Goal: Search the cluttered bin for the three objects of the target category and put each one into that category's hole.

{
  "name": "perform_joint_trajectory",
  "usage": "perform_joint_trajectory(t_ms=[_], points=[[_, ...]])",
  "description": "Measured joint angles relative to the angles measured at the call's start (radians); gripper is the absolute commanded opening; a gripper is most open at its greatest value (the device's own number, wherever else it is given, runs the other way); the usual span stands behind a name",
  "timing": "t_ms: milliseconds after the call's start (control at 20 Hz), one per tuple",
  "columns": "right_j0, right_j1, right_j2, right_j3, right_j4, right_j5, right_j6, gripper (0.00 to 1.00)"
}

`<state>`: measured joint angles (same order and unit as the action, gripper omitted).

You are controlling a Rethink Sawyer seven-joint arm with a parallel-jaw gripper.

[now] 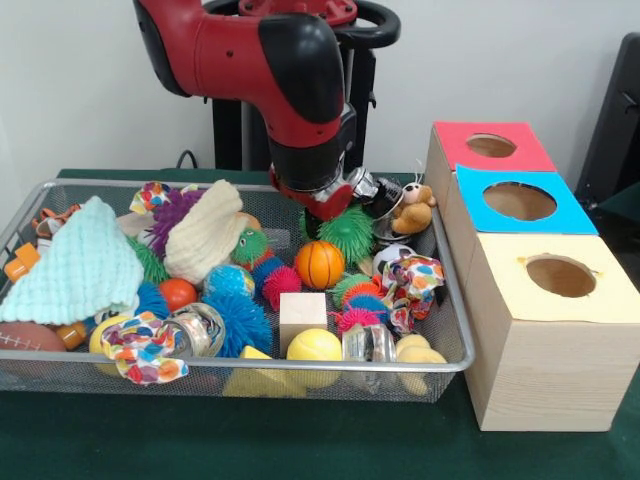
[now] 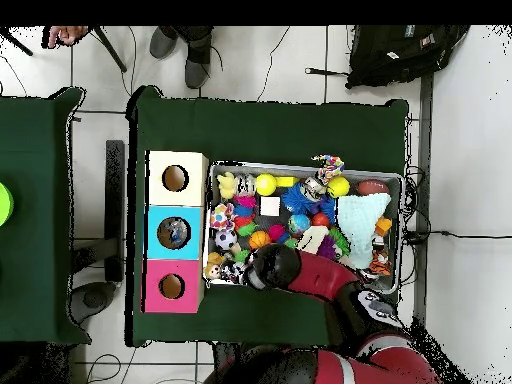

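The wire mesh bin (image 1: 455,362) is full of toys. My gripper (image 1: 326,210) reaches down into its far middle, at the left side of a green spiky ball (image 1: 348,233); its tips are hidden among the toys. A clear creased bottle (image 1: 366,343) lies at the bin's front, right of a yellow ball (image 1: 314,345). Another clear, shiny creased bottle (image 1: 197,329) lies front left, beside a spotted cloth. A third bottle is not visible. The blue-panelled hole (image 1: 519,201) is in the middle of the wooden box; it also shows in the overhead view (image 2: 173,233).
The red-panelled hole (image 1: 490,146) and the yellow-panelled hole (image 1: 560,275) flank the blue one. A mint knitted cloth (image 1: 75,265), a cream knitted cloth (image 1: 205,232), an orange ball (image 1: 319,264) and a wooden cube (image 1: 302,312) fill the bin. My arm (image 2: 300,272) covers the bin's robot-side edge.
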<state>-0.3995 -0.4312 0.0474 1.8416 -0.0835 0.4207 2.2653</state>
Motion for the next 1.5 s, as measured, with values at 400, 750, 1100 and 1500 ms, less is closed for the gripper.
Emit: perform_joint_trajectory(t_ms=[400, 750, 1100, 1500], points=[[0.004, -0.029, -0.028, 0.003, -0.063, 0.036, 0.0, 0.0], [0.003, -0.087, -0.047, 0.014, -0.118, 0.079, 0.0, 0.0], [-0.011, -0.127, -0.071, 0.004, -0.176, 0.121, 0.0, 0.0], [-0.039, -0.103, -0.075, -0.046, -0.23, 0.151, 0.0, 0.0]])
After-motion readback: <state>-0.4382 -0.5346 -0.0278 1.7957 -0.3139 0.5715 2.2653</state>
